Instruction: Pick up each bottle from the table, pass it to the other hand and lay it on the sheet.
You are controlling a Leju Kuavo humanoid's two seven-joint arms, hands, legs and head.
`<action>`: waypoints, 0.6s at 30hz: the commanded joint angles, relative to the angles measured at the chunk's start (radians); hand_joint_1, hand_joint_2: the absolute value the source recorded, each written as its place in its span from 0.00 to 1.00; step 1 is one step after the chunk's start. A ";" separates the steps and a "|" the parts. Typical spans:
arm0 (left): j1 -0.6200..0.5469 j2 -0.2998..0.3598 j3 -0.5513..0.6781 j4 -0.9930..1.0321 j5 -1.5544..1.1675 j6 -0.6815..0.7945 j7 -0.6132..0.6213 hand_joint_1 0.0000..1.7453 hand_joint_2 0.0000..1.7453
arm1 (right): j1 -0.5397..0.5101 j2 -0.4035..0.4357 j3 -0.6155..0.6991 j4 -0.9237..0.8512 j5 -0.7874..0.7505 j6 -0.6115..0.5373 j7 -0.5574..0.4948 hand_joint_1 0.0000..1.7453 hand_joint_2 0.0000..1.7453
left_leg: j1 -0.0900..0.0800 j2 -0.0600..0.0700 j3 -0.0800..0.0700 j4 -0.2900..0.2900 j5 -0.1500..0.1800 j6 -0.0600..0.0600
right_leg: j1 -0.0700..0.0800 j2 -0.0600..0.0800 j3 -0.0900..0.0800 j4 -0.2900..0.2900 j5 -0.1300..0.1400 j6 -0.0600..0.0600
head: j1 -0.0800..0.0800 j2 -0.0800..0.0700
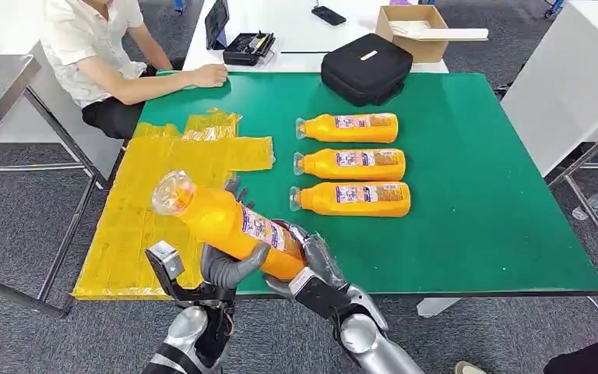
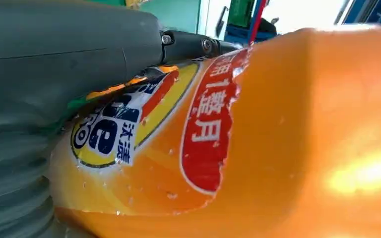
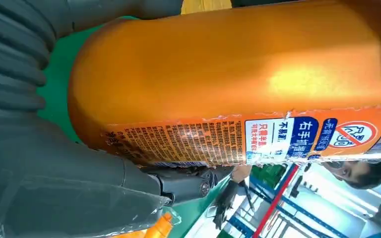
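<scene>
An orange bottle (image 1: 226, 222) with a clear cap end hangs tilted over the table's near edge, cap pointing up and to the left. My left hand (image 1: 230, 269) is open around its middle, thumb below the label. My right hand (image 1: 319, 269) grips its base end. In the left wrist view the bottle (image 2: 278, 148) lies against the left hand (image 2: 54, 59); in the right wrist view the bottle (image 3: 228, 74) lies against the right hand (image 3: 54, 173). Three more orange bottles (image 1: 350, 128) (image 1: 352, 164) (image 1: 354, 199) lie side by side on the green table (image 1: 475, 195). The yellow sheet (image 1: 156, 202) covers the table's left part.
A person (image 1: 101, 47) sits at the far left corner with a forearm (image 1: 171, 82) resting on the table. A black bag (image 1: 366, 68) stands at the far edge. Behind it are a cardboard box (image 1: 416, 31) and a black case (image 1: 249, 48). A white table (image 1: 568, 78) stands to the right.
</scene>
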 commanded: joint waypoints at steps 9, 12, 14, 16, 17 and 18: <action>0.006 0.010 0.063 -0.036 0.067 -0.217 0.018 1.00 1.00 | -0.032 -0.011 0.000 0.112 -0.041 0.063 -0.009 1.00 1.00 | 0.004 0.002 0.001 0.000 0.000 -0.003 | 0.004 0.001 0.002 -0.002 0.002 -0.005 | 0.000 0.000; 0.002 0.007 0.064 -0.020 0.055 -0.209 0.028 1.00 1.00 | -0.034 -0.010 -0.004 0.132 -0.027 0.058 -0.006 0.94 1.00 | 0.003 0.001 0.001 0.000 0.000 -0.002 | 0.003 0.000 0.001 -0.002 0.001 -0.003 | 0.000 0.000; -0.002 0.004 0.068 -0.004 0.054 -0.207 0.039 1.00 1.00 | -0.037 -0.007 -0.010 0.151 -0.003 0.038 -0.004 0.84 1.00 | 0.001 0.000 0.000 0.000 0.000 -0.001 | 0.001 0.000 0.001 -0.001 0.001 -0.002 | 0.000 0.000; -0.003 0.006 0.067 -0.005 0.045 -0.207 0.043 1.00 1.00 | -0.036 0.004 -0.018 0.162 0.012 0.023 -0.006 0.30 1.00 | 0.001 0.001 0.001 -0.001 0.001 -0.002 | 0.002 0.001 0.001 -0.001 0.001 -0.003 | 0.000 0.000; -0.003 0.006 0.068 -0.005 0.044 -0.206 0.047 1.00 1.00 | -0.035 0.009 -0.020 0.164 0.020 0.014 -0.005 0.00 1.00 | 0.003 0.002 0.001 -0.001 0.001 -0.003 | 0.003 0.001 0.001 -0.002 0.001 -0.004 | 0.000 0.000; -0.004 0.007 0.067 -0.004 0.042 -0.204 0.055 1.00 1.00 | -0.034 0.012 -0.021 0.166 0.021 0.012 -0.004 0.00 1.00 | 0.002 0.001 0.001 0.000 0.000 -0.002 | 0.002 0.000 0.001 -0.002 0.001 -0.003 | 0.000 0.000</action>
